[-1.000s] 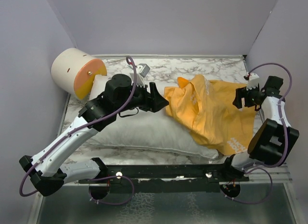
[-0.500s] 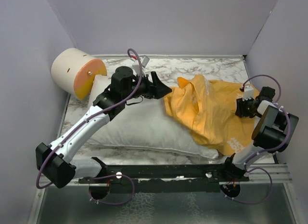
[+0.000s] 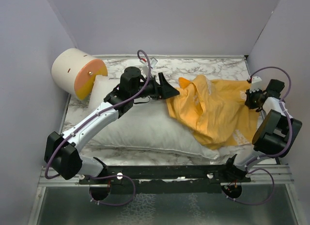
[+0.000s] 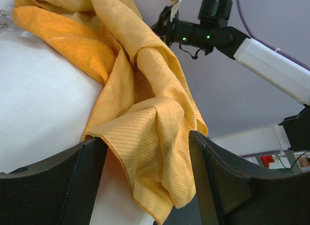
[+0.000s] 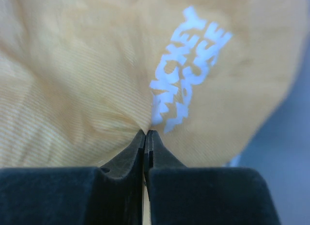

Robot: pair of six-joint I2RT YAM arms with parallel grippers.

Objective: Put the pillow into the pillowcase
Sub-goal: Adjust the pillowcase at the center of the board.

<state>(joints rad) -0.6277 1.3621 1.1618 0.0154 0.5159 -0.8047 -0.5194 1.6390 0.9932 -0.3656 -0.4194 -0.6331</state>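
The white pillow [image 3: 140,130] lies lengthwise on the marble table, its right end under the crumpled orange pillowcase [image 3: 213,111]. My left gripper [image 3: 169,92] hovers open at the case's left hem. In the left wrist view a hanging fold of the pillowcase [image 4: 145,133] sits between the spread fingers [image 4: 232,181] of that gripper [image 4: 147,179], over the pillow [image 4: 38,109]. My right gripper [image 3: 249,98] is at the case's far right edge. In the right wrist view this gripper [image 5: 145,134] is shut, pinching puckered pillowcase [image 5: 72,80] fabric beside white lettering [image 5: 189,65].
A cream-and-orange cylinder [image 3: 77,74] leans in the back left corner against the pillow's end. Purple walls close in the table [image 3: 213,70] on three sides. A black rail [image 3: 164,174] with both arm bases runs along the near edge.
The right gripper has closed on the pillowcase's right edge. The left arm has swung right to the case's left hem.
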